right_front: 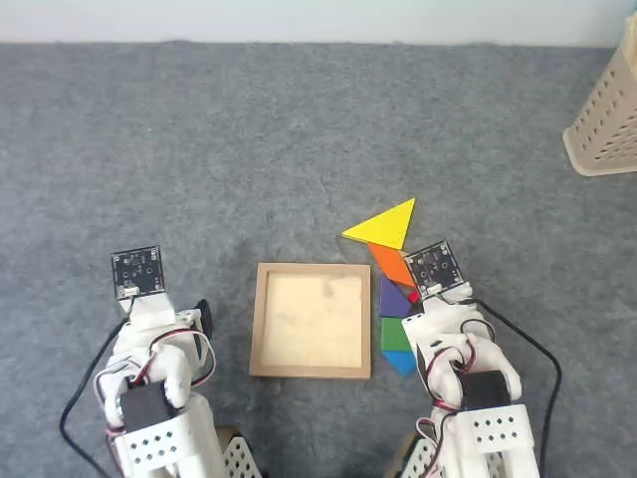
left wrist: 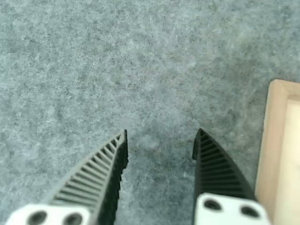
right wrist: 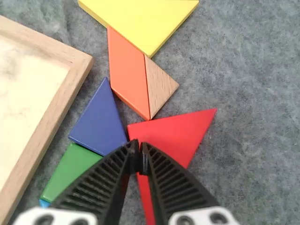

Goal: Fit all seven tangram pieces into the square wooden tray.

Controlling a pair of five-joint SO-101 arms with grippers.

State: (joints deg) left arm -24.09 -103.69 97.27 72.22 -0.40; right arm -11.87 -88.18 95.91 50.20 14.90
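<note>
The square wooden tray lies empty on the grey carpet between my two arms. The pieces lie clustered to its right: a yellow triangle, an orange parallelogram, a plain wood triangle, a dark blue triangle, a green piece, a light blue sliver and a red triangle. My right gripper is shut, its tips over the red triangle's near corner. My left gripper stands open above bare carpet, left of the tray's edge.
A cream slatted basket stands at the far right edge of the carpet. Open carpet stretches beyond the tray and to its left.
</note>
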